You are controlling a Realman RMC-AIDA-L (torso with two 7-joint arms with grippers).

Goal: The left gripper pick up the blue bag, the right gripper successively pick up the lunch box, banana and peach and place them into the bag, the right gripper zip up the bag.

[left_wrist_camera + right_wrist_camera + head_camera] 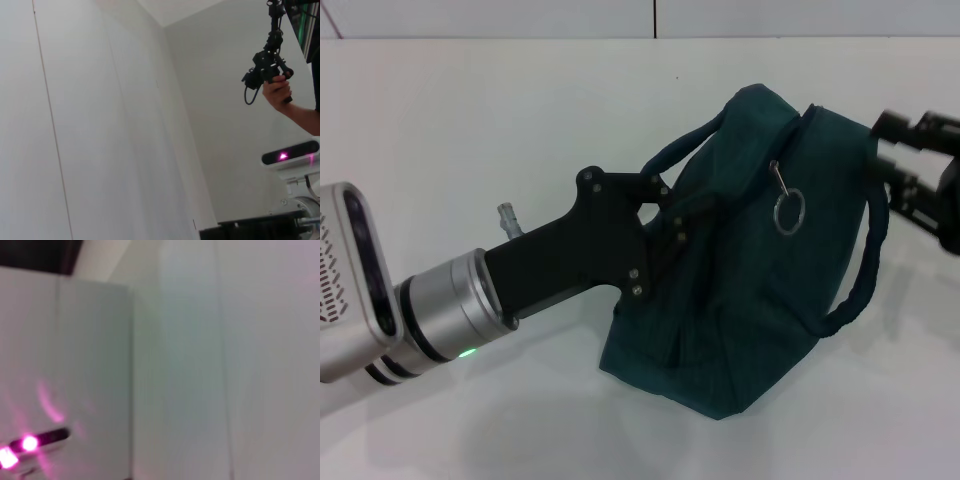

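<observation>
**Holding the bag while the zip gets done**

Closest to the camera is my left arm, silver with a little green light, low on the left side. My left gripper [665, 215] reaches from it to the blue bag [740, 330]. Its fingers are pressed into the cloth on the bag's left side, right by one handle [685, 145]. They look pinched on the cloth, but the tips sink into the folds, so I cannot see how tight the hold is.

The bag sits on the white table [470, 120], a bit right of the middle. It slumps and leans. The zipper ring [788, 211] hangs on the front near the top. I cannot see a lunch box, banana or peach anywhere, so I think they are inside, and the zip is the job now.

My right gripper [910, 160] is at the right edge, close to the bag's top corner and the other handle [865, 260]. Its fingers are apart, but I cannot tell if they touch the bag.

What could go wrong? The bag is soft. If my left fingers slip, it could flop or slide when the zip is pulled. The ring is small and dangly, so my right fingers could miss it or grab the handle instead.
</observation>
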